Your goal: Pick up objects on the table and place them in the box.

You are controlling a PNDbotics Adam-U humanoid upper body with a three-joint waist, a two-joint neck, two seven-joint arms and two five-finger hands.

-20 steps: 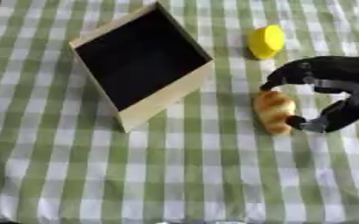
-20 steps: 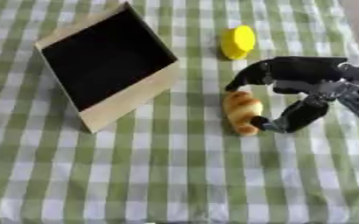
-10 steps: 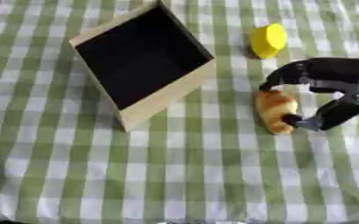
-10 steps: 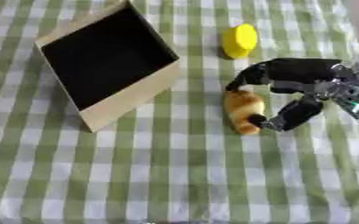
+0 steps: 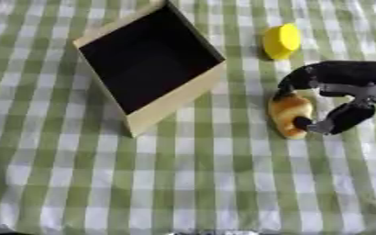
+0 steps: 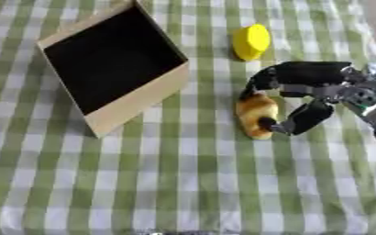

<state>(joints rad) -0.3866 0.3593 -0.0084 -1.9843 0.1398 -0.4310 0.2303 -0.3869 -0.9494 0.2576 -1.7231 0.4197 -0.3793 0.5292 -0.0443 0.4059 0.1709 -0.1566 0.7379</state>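
Right hand curled around a bread roll on the checked cloth.

At the left, the box stands tilted on the green-and-white tablecloth, its dark opening facing up. To its right the golden bread roll lies on the cloth, with a yellow lemon-like object beyond it, apart. The right hand reaches in from the right edge: fingers arch over the roll's far end, thumb touches its near end, so the roll sits inside the curled grasp.

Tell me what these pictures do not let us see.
- Left hand: in neither view.
- Right hand: arm cut off by right edge; fingers curl round the bread, hiding part of it.
- Box: inside is dark, contents unclear.
- Yellow object: too blurred to identify.
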